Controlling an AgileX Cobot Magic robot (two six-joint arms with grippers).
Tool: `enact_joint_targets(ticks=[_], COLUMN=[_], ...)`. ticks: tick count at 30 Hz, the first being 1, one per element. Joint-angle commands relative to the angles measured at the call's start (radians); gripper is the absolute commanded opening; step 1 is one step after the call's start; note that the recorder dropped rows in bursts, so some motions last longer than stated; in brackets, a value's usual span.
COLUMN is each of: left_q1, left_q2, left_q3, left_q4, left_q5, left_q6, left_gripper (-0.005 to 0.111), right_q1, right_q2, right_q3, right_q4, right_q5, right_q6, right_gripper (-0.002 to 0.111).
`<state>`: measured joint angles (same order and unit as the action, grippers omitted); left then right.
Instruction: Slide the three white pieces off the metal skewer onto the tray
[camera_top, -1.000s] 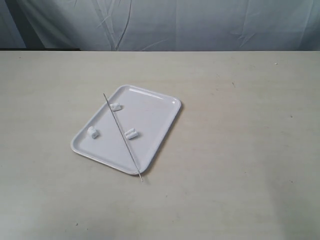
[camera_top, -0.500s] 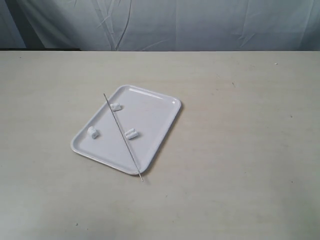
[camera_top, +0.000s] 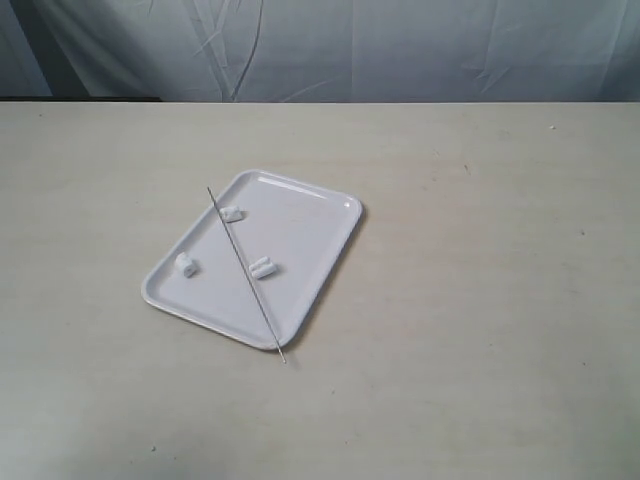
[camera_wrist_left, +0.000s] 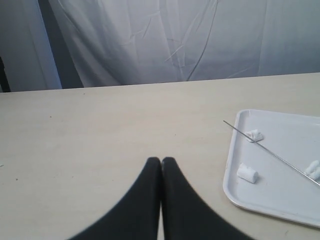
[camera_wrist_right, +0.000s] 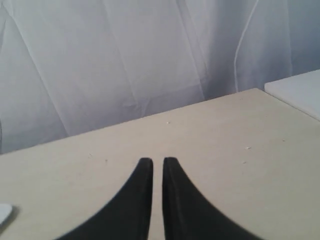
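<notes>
Left fingers (camera_wrist_left: 149, 181) pressed together, right fingers (camera_wrist_right: 142, 176) narrow — thin metal skewer (camera_top: 245, 270) across glossy tray (camera_top: 312, 226)

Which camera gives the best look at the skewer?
The exterior view: the skewer lies whole, end to end, diagonally across the tray. The left wrist view cuts it off at the frame edge; the right wrist view shows none of it.

High exterior, low wrists; tray (camera_top: 300, 230) shared
</notes>
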<state>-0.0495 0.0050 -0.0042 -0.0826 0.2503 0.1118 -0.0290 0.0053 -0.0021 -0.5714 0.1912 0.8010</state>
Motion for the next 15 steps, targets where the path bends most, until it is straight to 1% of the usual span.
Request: enact_joint_targets(ticks=[1,5,8,11,15], left_q1=[-0.002,-0.002,-0.002,-0.002,-0.002], left_q2=[-0.005,-0.005,-0.005,-0.005,-0.005], left_q3=[0.004,0.004,0.004,0.004,0.004], left_q4=[-0.010,0.025,0.040,0.083,0.092], left_q5=[-0.017,-0.019,-0.019,-0.019,-0.019], left_q6=[-0.005,-0.005,-0.021,-0.081,-0.090], left_gripper=[0.000,0.000,0.000,0.000,0.000], right_q1=[-0.044,-0.099,-0.110,-0.110,-0.110], right_q2=[-0.005,-0.005,-0.005,-0.005,-0.005], right_q3=[0.002,0.002,0.002,0.002,0.002], right_q4=[0.212,0.354,0.449,0.449,0.449], right_q5=[0.042,0.055,0.105,0.105,0.112], right_q6=[-0.355,-0.633,-0.742,-0.784,-0.784], right_gripper=[0.008,0.008,0.008,0.008,0.008])
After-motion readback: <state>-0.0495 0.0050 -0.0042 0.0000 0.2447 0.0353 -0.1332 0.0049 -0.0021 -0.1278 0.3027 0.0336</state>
